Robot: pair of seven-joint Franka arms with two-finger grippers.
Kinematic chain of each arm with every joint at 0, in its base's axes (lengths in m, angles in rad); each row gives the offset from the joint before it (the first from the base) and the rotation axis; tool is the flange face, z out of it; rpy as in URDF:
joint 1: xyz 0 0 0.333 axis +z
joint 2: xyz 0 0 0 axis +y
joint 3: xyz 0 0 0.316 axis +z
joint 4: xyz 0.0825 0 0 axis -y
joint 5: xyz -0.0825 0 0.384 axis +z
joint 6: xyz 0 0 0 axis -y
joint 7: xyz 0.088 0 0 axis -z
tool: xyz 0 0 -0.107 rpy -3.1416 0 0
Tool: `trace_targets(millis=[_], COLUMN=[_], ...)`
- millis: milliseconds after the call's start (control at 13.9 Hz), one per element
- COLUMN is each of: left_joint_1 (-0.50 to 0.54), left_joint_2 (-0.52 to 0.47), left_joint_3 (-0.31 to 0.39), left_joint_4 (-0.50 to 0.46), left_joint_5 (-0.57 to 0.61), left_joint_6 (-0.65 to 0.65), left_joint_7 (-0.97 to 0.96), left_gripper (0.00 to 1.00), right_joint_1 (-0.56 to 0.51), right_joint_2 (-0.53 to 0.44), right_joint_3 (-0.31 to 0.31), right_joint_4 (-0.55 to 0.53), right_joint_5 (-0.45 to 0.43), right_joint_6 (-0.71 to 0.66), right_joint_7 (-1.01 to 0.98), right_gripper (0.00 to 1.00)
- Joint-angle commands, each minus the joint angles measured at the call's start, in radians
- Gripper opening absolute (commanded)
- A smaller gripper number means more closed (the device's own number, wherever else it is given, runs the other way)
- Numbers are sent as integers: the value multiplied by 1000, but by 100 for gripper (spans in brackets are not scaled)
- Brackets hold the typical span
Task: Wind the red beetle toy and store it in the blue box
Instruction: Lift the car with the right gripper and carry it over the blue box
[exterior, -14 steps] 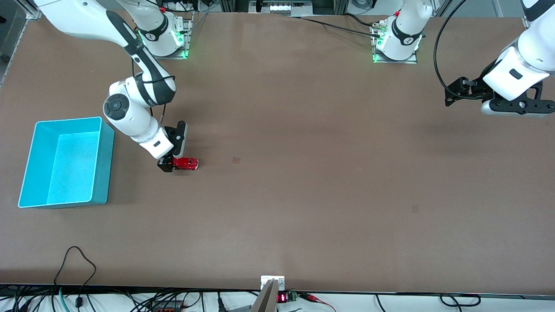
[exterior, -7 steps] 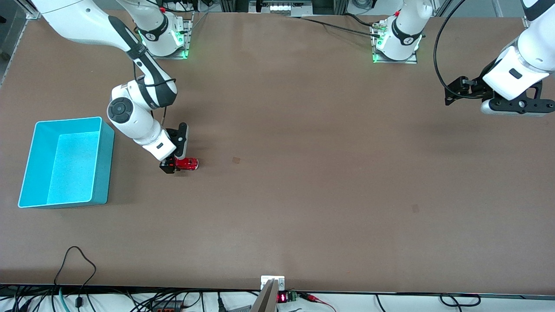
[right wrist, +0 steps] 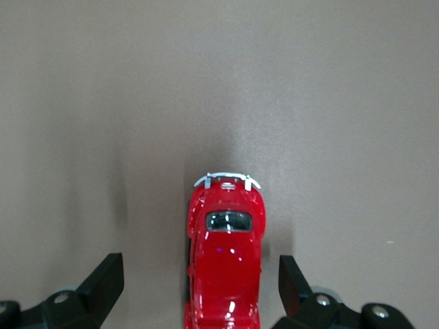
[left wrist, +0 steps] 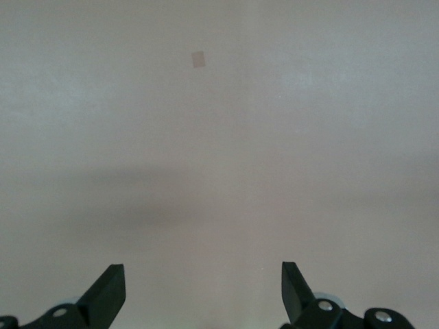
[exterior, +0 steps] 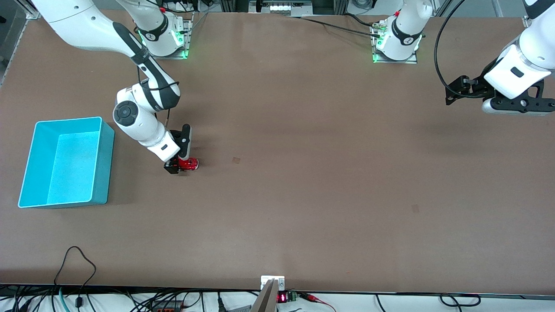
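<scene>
The red beetle toy is tiny and glossy, with a rounded red body, a silvery bumper at its end and a dark window on top. It sits on the brown counter, toward the right arm's end, roughly midway between the edge where the bases stand and the edge nearest the front camera. The right gripper is down at the toy, its jaws spread wide on either side of the car's body without touching it. The right wrist view shows this plainly: the toy lies lengthwise between the two black fingers, with bare counter showing on both sides. From the front, the gripper hides part of the car.

The blue box, turquoise with tall thin walls and a pale rim, stands near the counter's edge at the right arm's end, well apart from the toy.

The left gripper waits in the air over the counter's edge at the left arm's end, jaws open; its wrist view shows only bare counter between the fingers.
</scene>
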Motion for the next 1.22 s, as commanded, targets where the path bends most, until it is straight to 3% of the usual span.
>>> trace_targets(millis=[0, 215, 287, 430, 502, 860, 1004, 1147], left_joint_1=[-2, 0, 0, 0, 1, 1, 1, 1], left_joint_2=[-3, -1, 2, 1, 1, 1, 1, 2], left_joint_3=[-9, -7, -7, -9, -7, -7, -7, -7], left_joint_4=[20, 19, 19, 19, 19, 19, 19, 19], left_joint_5=[21, 21, 21, 21, 21, 21, 21, 21], left_joint_6=[-21, -24, -24, -27, -27, -27, -27, -27], left_joint_7=[-4, -2, -2, -2, -2, -2, -2, -2], left_gripper=[100, 100, 100, 100, 100, 100, 100, 100], right_joint_1=[12, 12, 12, 12, 12, 12, 0, -2], right_joint_2=[13, 13, 15, 13, 13, 7, -66, -137], right_joint_3=[-19, -19, -19, -19, -20, -20, -20, -22], right_joint_4=[11, 12, 12, 12, 12, 12, 12, 43], right_joint_5=[-24, -47, -47, -47, -47, -47, -47, -33], right_joint_6=[18, 20, 20, 20, 20, 20, -25, -153], right_joint_7=[-3, -1, -1, -1, -1, 17, 78, 117], right_gripper=[96, 72, 40, 5, 0, 0, 0, 0])
